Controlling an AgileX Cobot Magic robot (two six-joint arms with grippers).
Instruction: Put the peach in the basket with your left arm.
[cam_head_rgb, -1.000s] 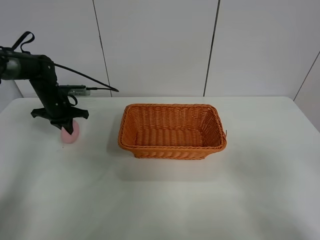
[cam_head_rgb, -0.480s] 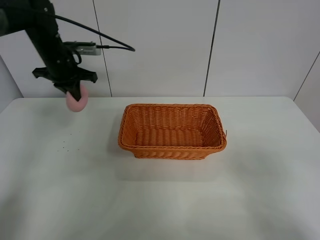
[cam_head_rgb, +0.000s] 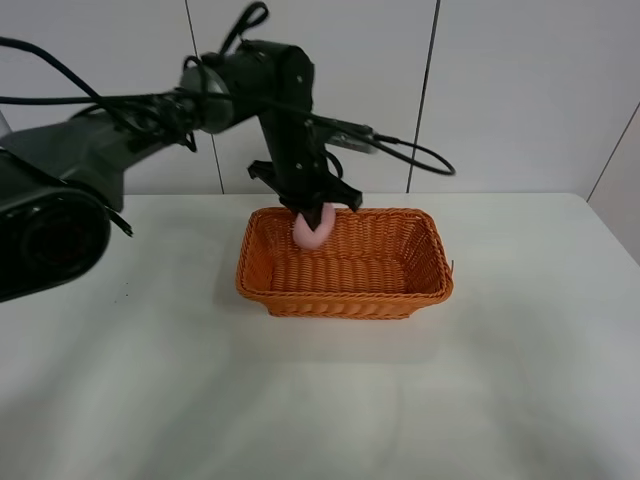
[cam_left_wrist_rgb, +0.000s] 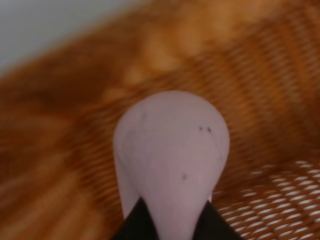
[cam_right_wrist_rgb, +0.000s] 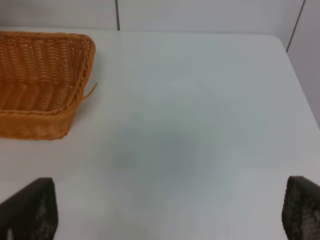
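Note:
The orange wicker basket stands on the white table in the middle of the high view. My left gripper is shut on the pale-pink peach and holds it over the basket's back left part, just above the rim. In the left wrist view the peach fills the middle, pinched between two black fingertips, with the blurred basket weave behind it. My right gripper is open over bare table; only its two black fingertips show at the frame's corners. The right arm is out of the high view.
The basket's right end shows in the right wrist view with a loose wicker strand sticking out. The left arm's black cables trail behind the basket. A white panelled wall stands behind the table.
My left arm lifted the peach off the table at the far left, swung it right, and now holds it over the basket.

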